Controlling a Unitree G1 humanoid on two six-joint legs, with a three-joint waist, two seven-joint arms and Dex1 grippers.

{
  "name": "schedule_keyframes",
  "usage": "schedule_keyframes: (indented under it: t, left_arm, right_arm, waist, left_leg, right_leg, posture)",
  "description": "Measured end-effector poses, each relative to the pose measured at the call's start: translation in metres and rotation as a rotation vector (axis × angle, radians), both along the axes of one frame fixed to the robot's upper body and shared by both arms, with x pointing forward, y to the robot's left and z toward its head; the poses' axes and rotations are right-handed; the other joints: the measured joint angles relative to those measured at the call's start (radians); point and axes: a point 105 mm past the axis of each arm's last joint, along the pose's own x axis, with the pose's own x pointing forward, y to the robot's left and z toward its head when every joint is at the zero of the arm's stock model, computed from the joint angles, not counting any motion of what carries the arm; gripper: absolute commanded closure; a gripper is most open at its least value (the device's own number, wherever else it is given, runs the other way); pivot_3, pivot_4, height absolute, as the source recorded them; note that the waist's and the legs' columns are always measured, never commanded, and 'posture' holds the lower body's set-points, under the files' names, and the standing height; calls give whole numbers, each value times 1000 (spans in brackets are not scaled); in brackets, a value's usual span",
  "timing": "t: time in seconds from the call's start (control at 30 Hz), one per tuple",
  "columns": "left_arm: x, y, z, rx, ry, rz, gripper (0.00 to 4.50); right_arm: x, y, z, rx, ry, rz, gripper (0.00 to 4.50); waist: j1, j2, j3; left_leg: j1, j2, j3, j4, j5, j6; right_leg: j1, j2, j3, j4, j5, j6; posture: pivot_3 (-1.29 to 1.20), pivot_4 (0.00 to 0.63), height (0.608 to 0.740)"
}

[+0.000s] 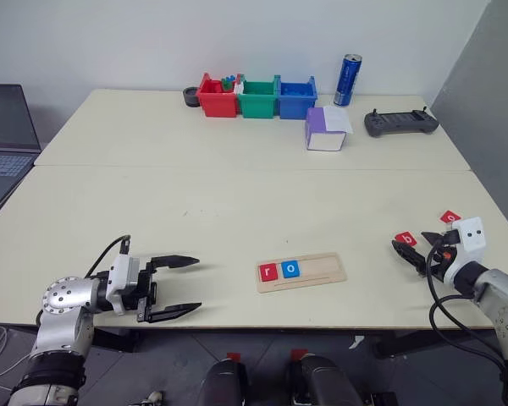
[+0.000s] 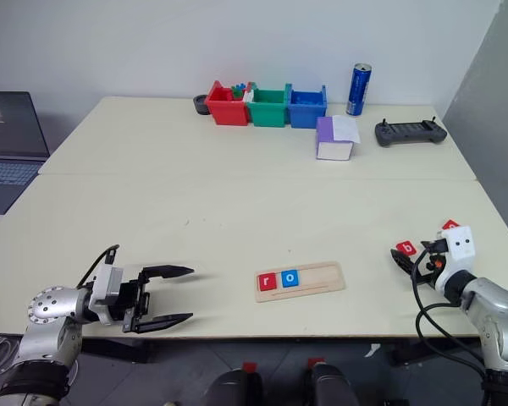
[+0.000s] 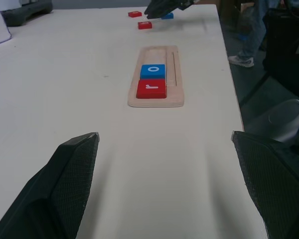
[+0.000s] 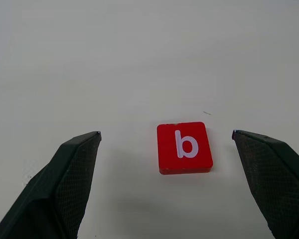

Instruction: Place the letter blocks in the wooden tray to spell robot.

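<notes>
The right pincer (image 4: 167, 186) is held wide open with nothing in it. The red "b" block (image 4: 184, 148) is seen lying flat on the worktop (image 1: 237, 186) between the two fingers, and it is not touched yet. Another red block (image 1: 450, 216) is seen a little farther out on the worktop, near the right edge; its letter cannot be read. A blue block (image 3: 167, 16) is seen close by, partly hidden behind the right pincer.

The left pincer (image 1: 179, 288) is also wide open and empty, and it is pointed across the worktop toward the wooden tray (image 1: 322, 272).

In the wooden tray, two blocks are already set side by side at the left end: the red "r" block (image 1: 268, 271) and then the blue "o" block (image 1: 290, 269). The other three places are bare.

So two letters are done and three are left. The "b" is likely picked next, since it goes third.
</notes>
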Motion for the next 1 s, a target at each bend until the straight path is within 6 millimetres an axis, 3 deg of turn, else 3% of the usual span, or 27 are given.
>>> schedule_keyframes:
  t: [0.3,0.6,0.77,1.0]
  left_arm:
    - [2,-11,6,-27,-24,-38,0]
    - [4,-18,6,-49,-23,-52,0]
    - [6,-20,7,-44,-23,-61,0]
    - [10,-23,9,-22,-20,-89,0]
  right_arm:
    - [6,5,-14,9,16,-7,22]
    - [12,3,-22,-17,-19,-82,3002]
    - [-1,15,-25,-13,-48,-139,3038]
    - [-47,56,-24,-13,-20,-217,3038]
  waist:
    - [-1,0,0]
    - [-2,0,0]
    - [-1,0,-1]
    - [-2,0,-2]
  left_leg:
    - [0,0,0,0,0,0]
    - [0,0,0,0,0,0]
    - [0,0,0,-1,0,0]
    - [0,0,0,0,0,0]
  right_leg:
    - [0,0,0,0,0,0]
    - [0,0,0,0,0,0]
    - [0,0,0,0,0,0]
    - [0,0,0,0,1,1]
  posture:
    - [0,150,740]
    - [0,150,740]
    - [0,150,740]
    - [0,150,740]
